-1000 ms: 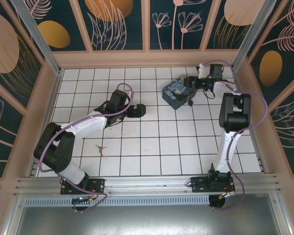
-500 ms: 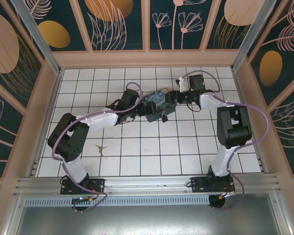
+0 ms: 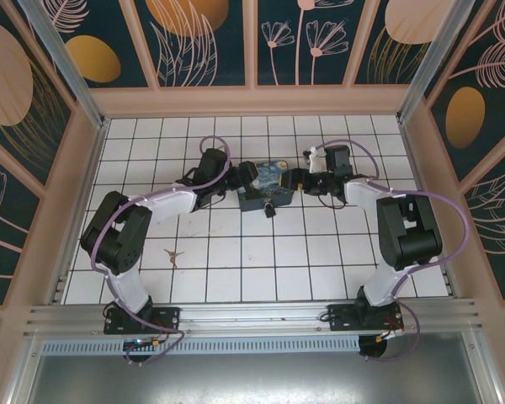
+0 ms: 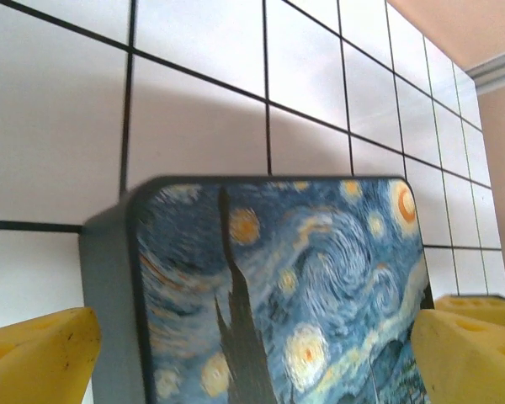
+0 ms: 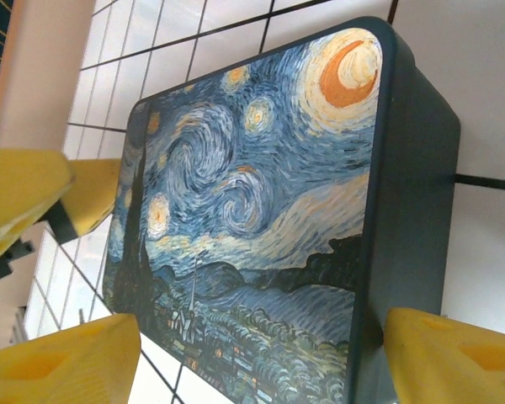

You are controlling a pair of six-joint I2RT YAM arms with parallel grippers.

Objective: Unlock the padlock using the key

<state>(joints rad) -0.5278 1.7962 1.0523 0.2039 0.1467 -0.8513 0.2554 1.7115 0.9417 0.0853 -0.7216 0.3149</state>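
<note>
The padlock (image 3: 269, 208) is a small dark shape hanging at the near edge of the blue swirl-painted box (image 3: 265, 181), mid-table. The thin brownish key (image 3: 173, 253) lies alone on the tiles to the left, well short of both grippers. My right gripper (image 3: 293, 181) is part open at the box's (image 5: 252, 210) right end; one yellow finger is against the box's side, the other over the lid. My left gripper (image 3: 242, 182) stands open at the box's left end, its fingers (image 4: 34, 358) on either side of the box (image 4: 278, 286). Both wrist views hide the padlock and key.
White tiled floor (image 3: 261, 269) with black grout, ringed by a tan raised wall (image 3: 252, 99) and painted panels. The right arm's elbow (image 3: 408, 227) stands tall at the right. The left arm (image 3: 118, 240) lies low across the left tiles.
The right gripper brought the box from the back right to the middle, padlock trailing. The left gripper moved right and its fingers came round the box's left end. The key stayed put.
</note>
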